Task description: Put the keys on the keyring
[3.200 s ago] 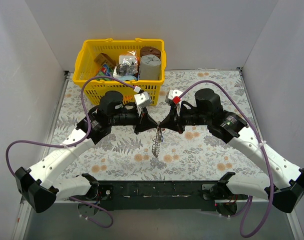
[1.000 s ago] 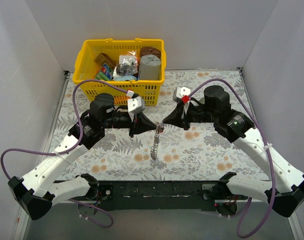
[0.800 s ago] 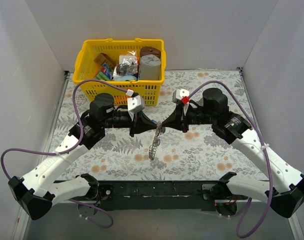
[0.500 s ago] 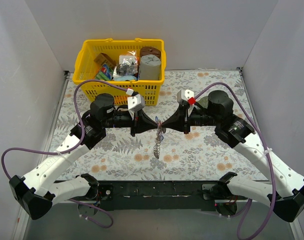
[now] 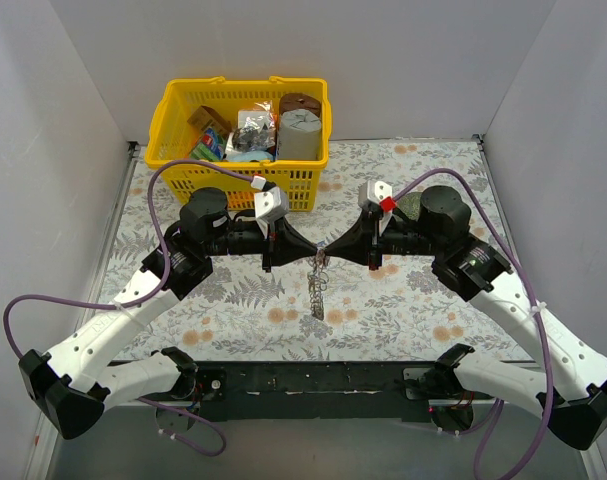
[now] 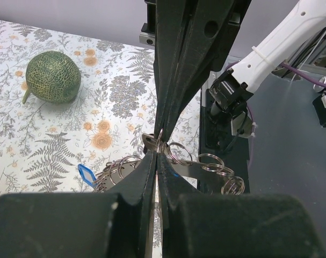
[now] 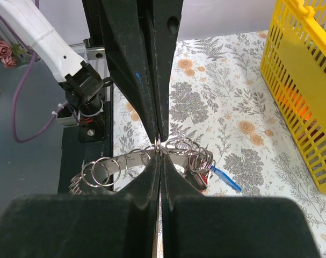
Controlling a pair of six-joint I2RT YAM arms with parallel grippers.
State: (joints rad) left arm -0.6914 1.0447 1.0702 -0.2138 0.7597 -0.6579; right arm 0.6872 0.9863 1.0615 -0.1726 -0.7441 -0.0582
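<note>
The keyring [image 5: 320,295] is a flat silver-grey metal band carrying several small split rings. It hangs above the floral mat from the point where my two grippers meet tip to tip. My left gripper [image 5: 314,256] is shut on its upper end, as the left wrist view [image 6: 157,155] shows. My right gripper [image 5: 329,255] is shut on the same spot from the other side, as the right wrist view [image 7: 160,154] shows. A blue-headed key [image 6: 85,174] hangs among the rings, and it also shows in the right wrist view [image 7: 225,179] beside a red head [image 7: 199,178]. No yellow key shows.
A yellow basket [image 5: 173,110] full of objects stands at the back, just behind the left wrist. A round greenish lump [image 6: 52,77] lies on the mat behind the right arm. The black base rail [image 5: 313,380] runs along the near edge. White walls close in both sides.
Both grippers stay pinched together at the mat's centre. The right arm has risen slightly. The hanging ring chain has swung from leaning left to hanging straight down.
</note>
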